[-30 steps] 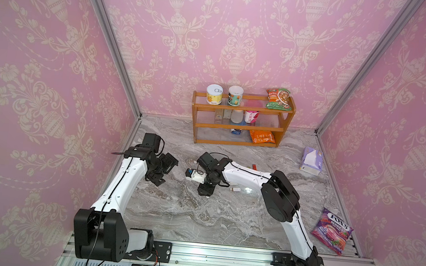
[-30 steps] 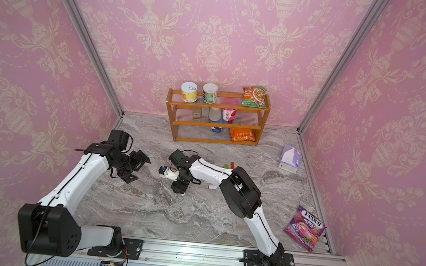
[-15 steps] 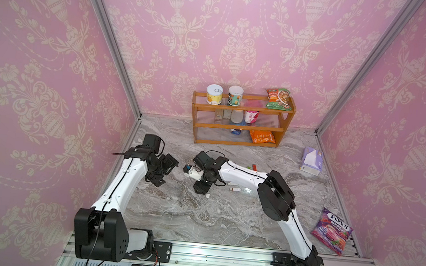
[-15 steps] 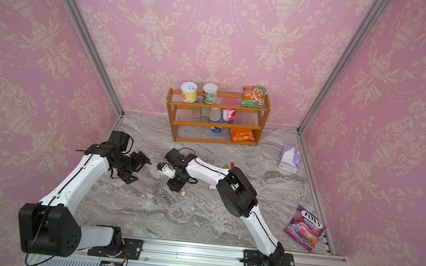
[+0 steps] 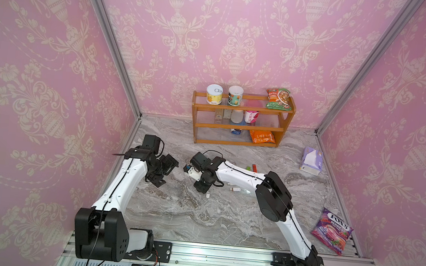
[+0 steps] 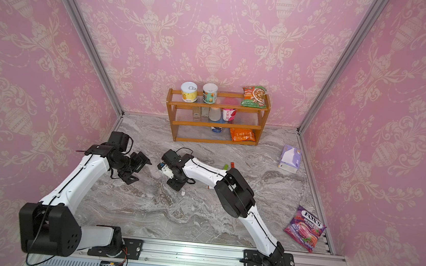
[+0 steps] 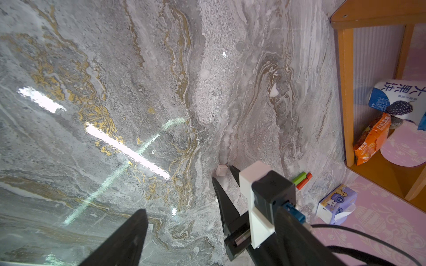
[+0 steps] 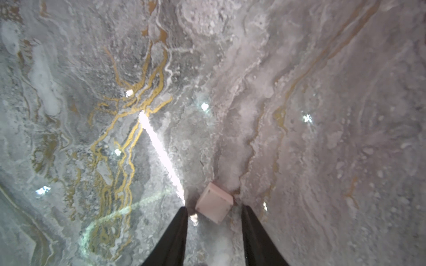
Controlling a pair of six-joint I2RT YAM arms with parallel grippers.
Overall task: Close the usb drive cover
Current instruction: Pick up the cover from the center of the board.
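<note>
Right pincer (image 8: 214, 208) points down at the marble desk (image 5: 198, 217) with its jaws apart. The white usb cover (image 8: 214, 203) lies loose on the desk just at the two black tips, with a small gap on each side. Near the cover, on its right side, lies the white usb drive (image 5: 234, 189) with its metal plug bare. Well apart on the left of the cover, the left pincer (image 5: 165, 172) hangs wide open and holds nothing. Far right of the cover, a purple bag (image 5: 331, 230) reads "FOX'S BERRIES". Behind the cover, in the wooden shelf (image 5: 239, 127), a cup (image 7: 396, 92) carries 大果块.
</note>
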